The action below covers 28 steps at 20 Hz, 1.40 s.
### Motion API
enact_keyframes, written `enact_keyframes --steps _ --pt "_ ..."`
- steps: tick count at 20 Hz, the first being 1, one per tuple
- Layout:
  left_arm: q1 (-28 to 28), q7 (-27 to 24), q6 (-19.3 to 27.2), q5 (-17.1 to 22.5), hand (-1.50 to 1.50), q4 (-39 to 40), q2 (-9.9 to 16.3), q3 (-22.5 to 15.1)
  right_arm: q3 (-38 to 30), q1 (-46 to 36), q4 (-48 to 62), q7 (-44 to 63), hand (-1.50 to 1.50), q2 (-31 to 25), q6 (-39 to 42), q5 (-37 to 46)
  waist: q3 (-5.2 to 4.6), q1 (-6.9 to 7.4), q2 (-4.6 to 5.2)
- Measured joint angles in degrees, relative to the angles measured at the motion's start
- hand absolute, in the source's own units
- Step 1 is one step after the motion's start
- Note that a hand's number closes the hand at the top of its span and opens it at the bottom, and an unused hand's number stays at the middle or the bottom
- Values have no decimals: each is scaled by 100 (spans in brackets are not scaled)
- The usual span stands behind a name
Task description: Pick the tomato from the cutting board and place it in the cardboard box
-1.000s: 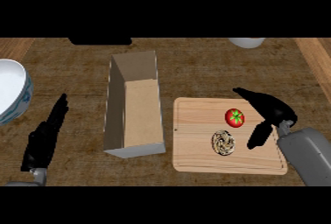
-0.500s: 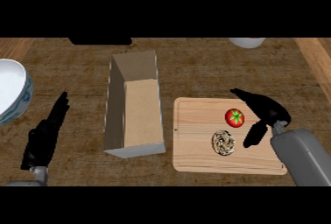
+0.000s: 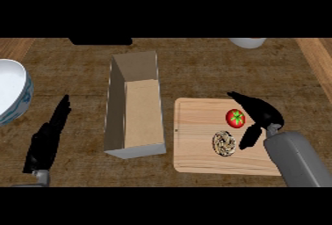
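So the tomato (image 3: 236, 117) sits on the cutting board (image 3: 201, 154), right hand (image 3: 259, 115) spread just right of it to wrap it; cardboard box (image 3: 133, 112) waits left, left hand (image 3: 47, 137) resting flat, far-left

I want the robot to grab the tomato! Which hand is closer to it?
The right hand, open just right of the tomato. The left hand rests far left, beyond the cardboard box.

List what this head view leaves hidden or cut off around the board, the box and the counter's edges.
- Cutting board: its right part is hidden under the right hand and forearm.
- White bowl: cut off by the left edge.
- Dark object and white object: cut off at the top, unidentifiable.
- Round speckled item beside the tomato: too small to identify.
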Motion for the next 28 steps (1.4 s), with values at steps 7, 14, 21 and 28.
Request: enact_keyframes --steps 7,14,21,28 --pt "-75 -32 -125 -178 0 67 -197 145 -138 -12 255 -209 -150 161 -33 351 -1 -2 0" --pt "-174 64 -304 -241 0 67 -253 349 -272 -77 532 -356 150 328 50 543 -3 -3 -2" --pt "13 39 -296 -354 0 -96 -377 297 -236 -127 773 -763 150 293 -1041 1110 -3 10 -3" --pt "87 120 -300 -381 0 -179 -391 382 -135 442 70 313 150 748 -1824 1681 -21 -131 -63"
